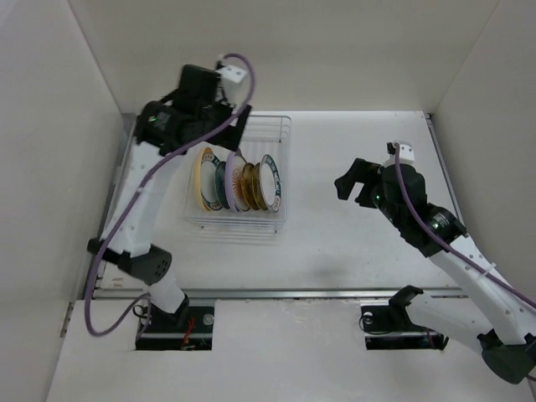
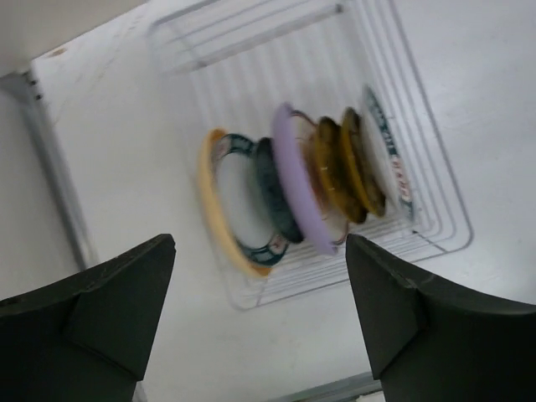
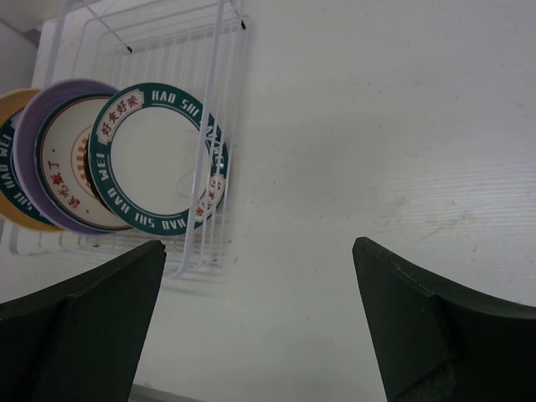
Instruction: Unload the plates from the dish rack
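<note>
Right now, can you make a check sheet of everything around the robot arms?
Surface: white table.
Job's things: several plates stand on edge in the wire dish rack, yellow plate at one end, green-rimmed plate at the other; none on the table.
Clutter: nothing seen.
Grippers: left end effector open, above the plates; right end effector open and empty, right of the rack.
Cables: purple cable along each arm, looping by the left base.
Surroundings: plain white walls.
</note>
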{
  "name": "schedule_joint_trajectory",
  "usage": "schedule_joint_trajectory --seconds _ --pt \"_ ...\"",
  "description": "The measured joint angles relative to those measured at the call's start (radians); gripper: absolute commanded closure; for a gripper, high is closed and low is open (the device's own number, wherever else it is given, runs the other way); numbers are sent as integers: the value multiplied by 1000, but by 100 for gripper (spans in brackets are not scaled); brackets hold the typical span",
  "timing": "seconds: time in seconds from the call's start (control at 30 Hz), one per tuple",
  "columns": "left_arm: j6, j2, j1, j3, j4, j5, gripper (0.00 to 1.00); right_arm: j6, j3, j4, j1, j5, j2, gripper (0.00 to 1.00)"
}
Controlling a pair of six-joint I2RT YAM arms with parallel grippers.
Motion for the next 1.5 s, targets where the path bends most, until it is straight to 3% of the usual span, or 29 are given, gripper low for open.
schedule_joint_trajectory --seconds 0.07,0.17,0.27,0.5,0.67,0.87,0.9,0.97,1.03,1.3,1.5 --pt "-3 100 -91 24 5 5 22 22 5 6 0 12 11 0" --pt "-8 249 -195 18 11 9 33 54 10 5 0 45 23 0" --pt "-23 367 -251 2 22 3 33 87 10 -8 0 78 18 0" --pt "-52 472 -258 0 55 -92 47 151 -14 -26 0 110 -53 0" --pt "-69 504 -267 0 80 -178 48 180 -50 -54 0 116 -90 0" --pt "-80 582 -268 0 79 -229 60 194 -66 -78 0 116 -104 0" --pt "-81 594 -267 0 77 -234 64 197 -66 -80 0 116 -103 0" --pt "-86 611 -265 0 71 -261 87 201 -66 -85 0 116 -103 0" --pt "-109 613 -257 0 83 -260 100 203 -66 -86 0 116 -103 0" --pt "-184 610 -257 55 61 -229 100 207 -66 -87 0 116 -102 0" --pt "-183 546 -267 99 58 -309 100 159 -64 -80 0 64 -80 0"
